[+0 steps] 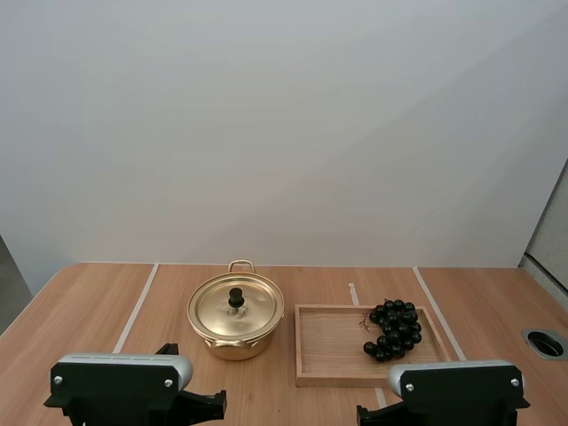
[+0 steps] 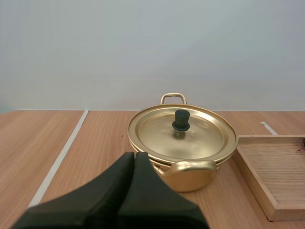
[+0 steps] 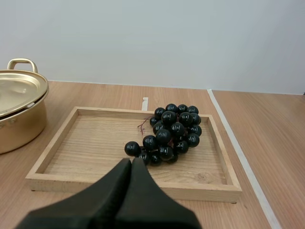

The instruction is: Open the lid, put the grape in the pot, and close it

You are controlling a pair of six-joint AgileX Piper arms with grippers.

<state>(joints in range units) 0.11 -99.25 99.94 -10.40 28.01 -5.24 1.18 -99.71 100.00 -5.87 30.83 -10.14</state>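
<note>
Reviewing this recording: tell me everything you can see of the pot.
The pot is shallow, round, of shiny gold-coloured metal, with a far handle and a near handle, both loops. Its lid, of the same metal, sits on it, closed, with a black knob at the centre. It stands upright on the wooden table, just left of the tray and apart from it. Nothing else touches it.

Your worktop [image 1: 80, 311] is light wood, crossed by pale stripes [image 1: 136, 306] that run away from you. Directly on it you have the gold pot [image 1: 235, 342] with its lid [image 1: 217, 309] on and, just beside it on the right, the wooden tray [image 1: 328, 348]. A round hole [image 1: 545, 342] sits near the worktop's right edge.
</note>
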